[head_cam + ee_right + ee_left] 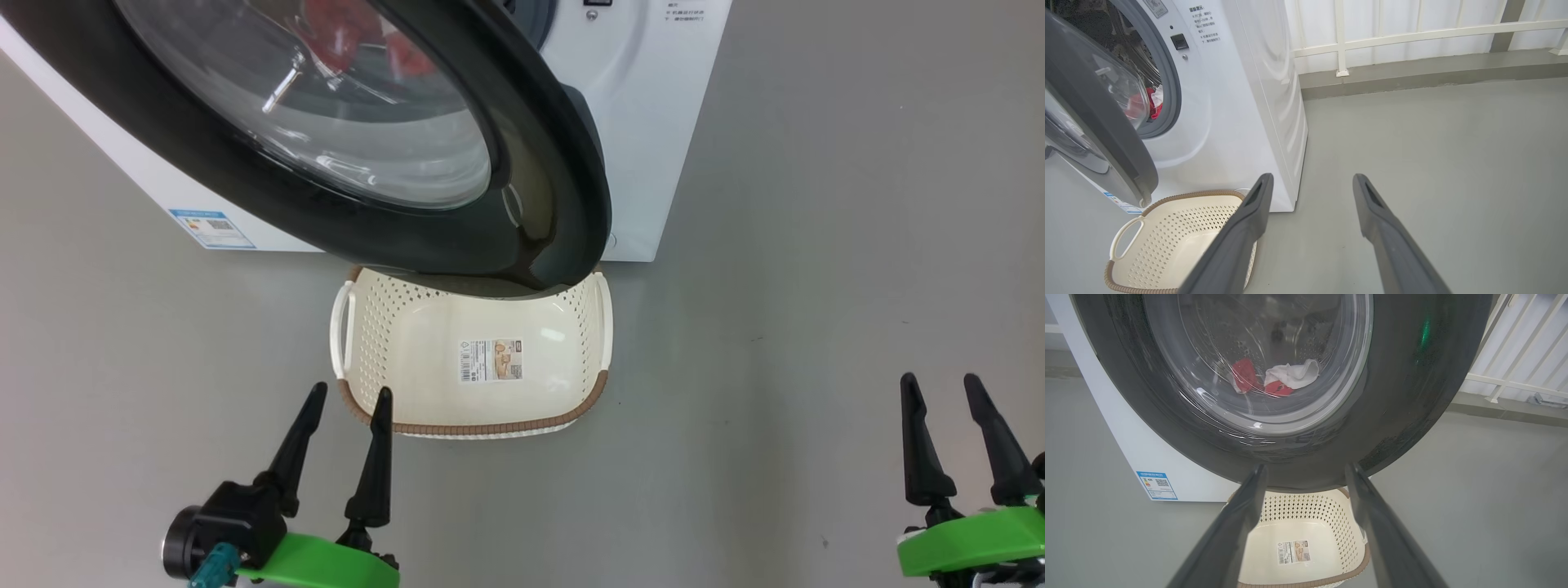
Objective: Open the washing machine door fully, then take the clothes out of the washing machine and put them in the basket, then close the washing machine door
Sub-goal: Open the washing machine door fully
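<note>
- Two hands sit nearest, one at each lower corner of the head view, each with two dark fingers pointing away.
- Left hand (351, 392): fingers spread apart, nothing between them; in the head view its right fingertip overlaps the near left corner of the basket, and I cannot tell whether it touches.
- Right hand (940, 380): fingers likewise apart and holding nothing, over bare grey floor (816, 286), well to the right of the basket.
- One basket (490, 428) stands on the floor just in front of the machine, with one paper label (491, 360) on its bottom and no garments in it.
- One washing machine door (563, 163) is swung partly open, its black rim hanging over the basket's far edge.
- One washing machine (653, 122), white, stands behind, with one blue-edged sticker (212, 229) low on its front left.
- Clothes (1282, 381) lie inside the drum, seen through the door glass: two red patches and one white piece, though the number of garments cannot be told.
- One white railing (1412, 32) runs along the far wall.
</note>
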Controlling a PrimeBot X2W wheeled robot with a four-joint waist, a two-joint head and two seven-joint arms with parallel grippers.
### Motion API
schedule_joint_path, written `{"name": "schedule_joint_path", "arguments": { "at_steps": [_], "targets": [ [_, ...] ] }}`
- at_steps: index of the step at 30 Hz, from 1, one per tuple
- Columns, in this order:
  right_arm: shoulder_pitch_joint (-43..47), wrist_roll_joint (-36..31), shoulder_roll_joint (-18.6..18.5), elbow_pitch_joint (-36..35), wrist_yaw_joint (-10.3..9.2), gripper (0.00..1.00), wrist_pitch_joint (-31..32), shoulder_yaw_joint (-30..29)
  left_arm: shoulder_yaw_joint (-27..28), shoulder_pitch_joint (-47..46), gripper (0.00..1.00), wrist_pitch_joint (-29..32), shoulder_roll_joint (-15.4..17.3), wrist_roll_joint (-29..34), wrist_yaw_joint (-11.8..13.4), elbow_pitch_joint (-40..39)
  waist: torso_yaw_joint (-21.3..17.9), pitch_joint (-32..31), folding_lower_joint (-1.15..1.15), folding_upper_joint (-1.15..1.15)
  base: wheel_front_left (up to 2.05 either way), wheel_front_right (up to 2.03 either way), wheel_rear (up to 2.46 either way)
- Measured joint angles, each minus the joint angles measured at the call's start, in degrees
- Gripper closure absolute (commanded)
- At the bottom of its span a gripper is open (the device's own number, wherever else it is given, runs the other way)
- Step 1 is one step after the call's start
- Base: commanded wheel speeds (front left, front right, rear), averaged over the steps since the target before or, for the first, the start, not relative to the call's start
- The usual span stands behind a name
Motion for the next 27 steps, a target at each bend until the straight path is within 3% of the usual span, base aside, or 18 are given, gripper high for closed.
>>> {"name": "schedule_joint_path", "arguments": {
  "at_steps": [22, 26, 27],
  "targets": [
    [1.61, -1.13, 0.58, -0.14, 0.0, 0.0, 0.0, 0.26, -0.02, 0.02, 0.0, 0.0, 0.01, -0.42, 0.01, -0.01, 0.0, 0.24, 0.0, 0.0, 0.0, 0.0, 0.0],
    [1.26, 1.4, 0.69, -1.35, 0.0, 0.0, 0.0, 2.14, -0.09, 0.02, 0.0, 0.0, 0.01, -0.44, 0.01, -0.01, 0.14, 0.22, 0.0, 0.0, 0.0, 0.0, 0.0],
    [0.85, 2.19, 0.74, -1.67, 0.0, 0.09, 0.0, 2.7, -0.09, 0.02, 0.0, 0.0, 0.01, -0.51, 0.02, -0.01, 0.16, 0.23, 0.0, 0.0, 0.0, 0.0, 0.0]
  ]
}}
